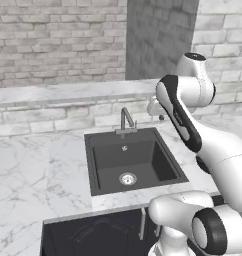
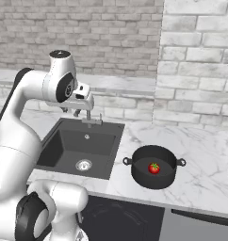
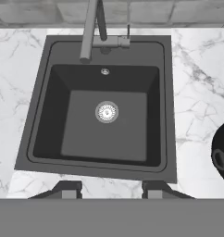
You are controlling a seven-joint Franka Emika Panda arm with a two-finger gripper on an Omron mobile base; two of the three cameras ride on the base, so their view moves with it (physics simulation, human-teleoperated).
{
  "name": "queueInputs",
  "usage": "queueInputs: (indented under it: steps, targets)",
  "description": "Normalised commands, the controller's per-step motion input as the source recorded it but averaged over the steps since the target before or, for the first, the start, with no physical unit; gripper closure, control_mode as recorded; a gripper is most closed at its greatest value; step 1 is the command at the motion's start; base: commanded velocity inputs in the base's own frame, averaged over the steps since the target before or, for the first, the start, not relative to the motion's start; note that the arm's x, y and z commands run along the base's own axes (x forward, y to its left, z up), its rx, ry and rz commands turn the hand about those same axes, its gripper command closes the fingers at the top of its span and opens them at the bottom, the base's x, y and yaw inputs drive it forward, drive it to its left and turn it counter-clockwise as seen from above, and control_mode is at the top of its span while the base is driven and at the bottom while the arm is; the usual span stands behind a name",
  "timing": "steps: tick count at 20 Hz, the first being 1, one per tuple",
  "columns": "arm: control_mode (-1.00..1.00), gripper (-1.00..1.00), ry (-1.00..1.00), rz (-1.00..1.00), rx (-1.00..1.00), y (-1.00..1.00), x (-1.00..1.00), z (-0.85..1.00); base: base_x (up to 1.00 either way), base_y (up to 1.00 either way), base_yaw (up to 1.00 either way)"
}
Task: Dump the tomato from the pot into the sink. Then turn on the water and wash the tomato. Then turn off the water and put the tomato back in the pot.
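While tomato sits in pot, pincer open, empty, above sink, well apart.

A kitchen is shown. A dark sink with a bent faucet is set into a white marble counter, backed by a grey brick wall. A black pot is seen right of the sink.
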Motion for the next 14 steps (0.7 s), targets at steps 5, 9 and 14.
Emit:
queueInputs:
  steps: [5,9,14]
  targets:
    - [-1.00,-1.00,-0.01,0.00,0.00,-0.01,-0.06,0.00,0.00,0.00,0.00]
    - [-1.00,-1.00,0.00,-0.06,-0.03,-0.54,-0.08,0.01,0.00,0.00,0.00]
    - [-1.00,-1.00,0.06,-0.13,-0.02,-0.93,0.00,0.28,0.00,0.00,0.00]
